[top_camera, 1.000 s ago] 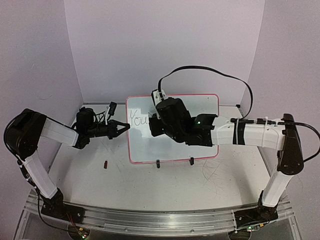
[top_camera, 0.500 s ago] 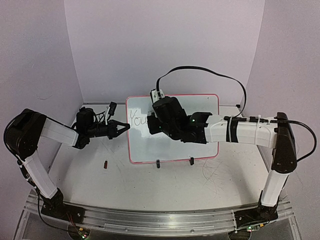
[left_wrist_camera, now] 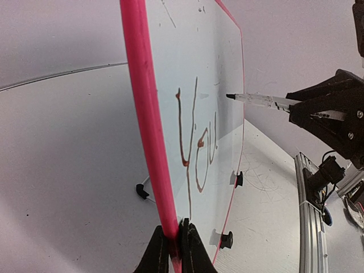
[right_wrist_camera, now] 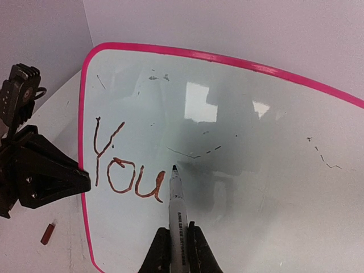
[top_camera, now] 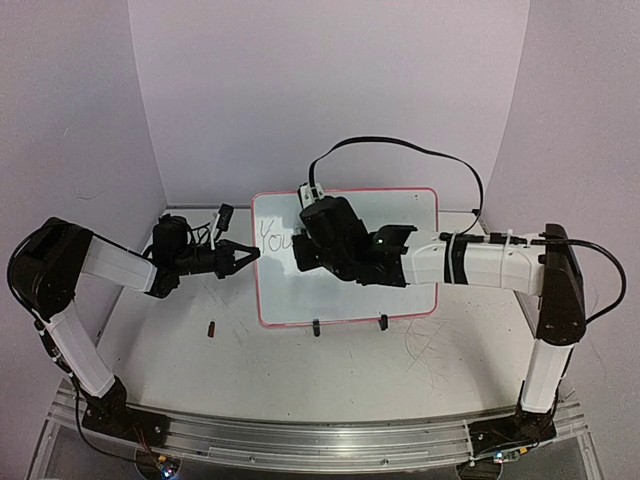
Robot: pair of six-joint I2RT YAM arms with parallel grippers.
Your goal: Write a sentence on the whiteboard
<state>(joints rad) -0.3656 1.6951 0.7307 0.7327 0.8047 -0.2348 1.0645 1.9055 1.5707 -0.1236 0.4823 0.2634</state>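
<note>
**At rear centre: one word up, both grips closed**

Across the rear middle of the scratched grey-white desk [top_camera: 330, 375] stands the glossy white rectangular whiteboard [top_camera: 405, 212] w/ a thin pink-red rounded frame, upright on its long edge. L arm reaches in from the left side. The left end effector [top_camera: 250, 253] is closed on the board's left frame edge, and the wrist view shows its fingers pinching the pink rim from both faces. R arm stretches across the board's front from the right, w/ a thin black cable [top_camera: 400, 145] arcing above it. The right end effector [right_wrist_camera: 173, 242] is closed on a slim pale-barrelled marker [right_wrist_camera: 176, 207] w/ a dark tip, the barrel sticking out btwn the fingers toward the board. The sentence [right_wrist_camera: 128, 173] sits in the board's upper-left area, near the clamped edge, and reads only "You" in dark strokes. Marker tip is just right of the "u", approx. level w/ the letter's top; can't tell if it touches the surface. Two small black clip feet [top_camera: 316, 326] grip the board's bottom rim. A small dark-red piece [top_camera: 212, 327] lies on the desk front-left of the board, apart from it.
</note>
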